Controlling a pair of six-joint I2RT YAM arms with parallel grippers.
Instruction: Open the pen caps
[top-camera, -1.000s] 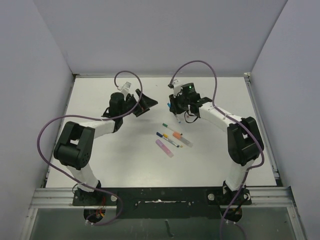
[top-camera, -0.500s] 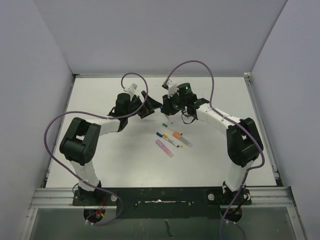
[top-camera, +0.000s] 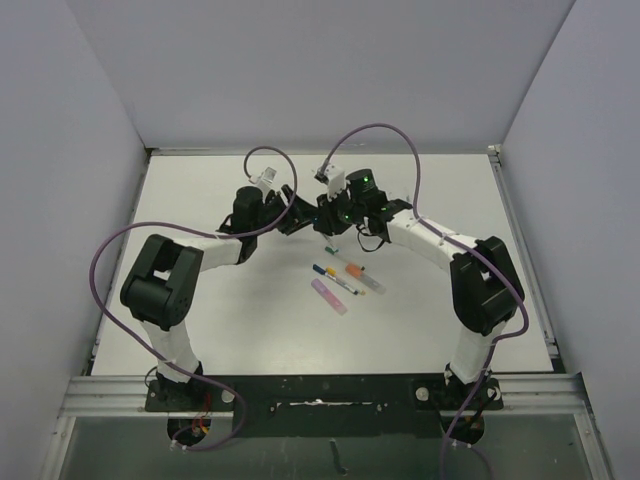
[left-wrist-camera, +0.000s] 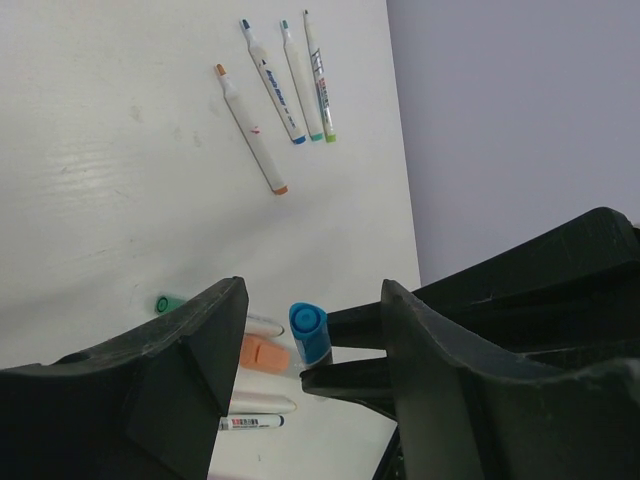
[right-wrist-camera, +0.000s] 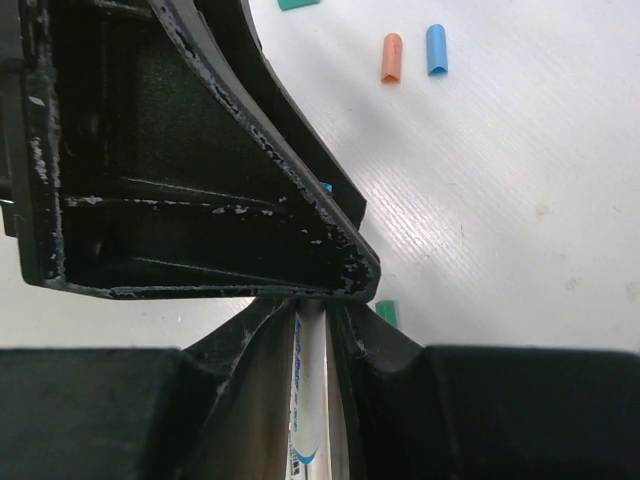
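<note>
Spread wide, the jaws of our left gripper (left-wrist-camera: 312, 292) stand either side of the blue cap (left-wrist-camera: 308, 333) without touching it. The jaws of our right gripper (right-wrist-camera: 306, 335) pinch the white pen (right-wrist-camera: 305, 400) that wears this cap and hold it end-on toward the left one. Just past the meeting point, on the table (left-wrist-camera: 120, 200), we see a green cap (left-wrist-camera: 165, 302) already off, lying near some pen bodies. Farther out, from the right wrist, an orange cap (right-wrist-camera: 391, 58) and a loose blue cap (right-wrist-camera: 435, 50) lie side by side. From the left wrist, four uncapped pens (left-wrist-camera: 285, 95) lie in a loose row at the far side.

What has changed is the gap between our arms. A second ago the grippers hung well apart, the right one carrying the pen; half a second ago they were near; now, from above, they meet. We judge that the pen is presented and its cap, not yet off, sits within reach. The next move calls for shutting the left jaws on it and pulling along the pen's line.
</note>
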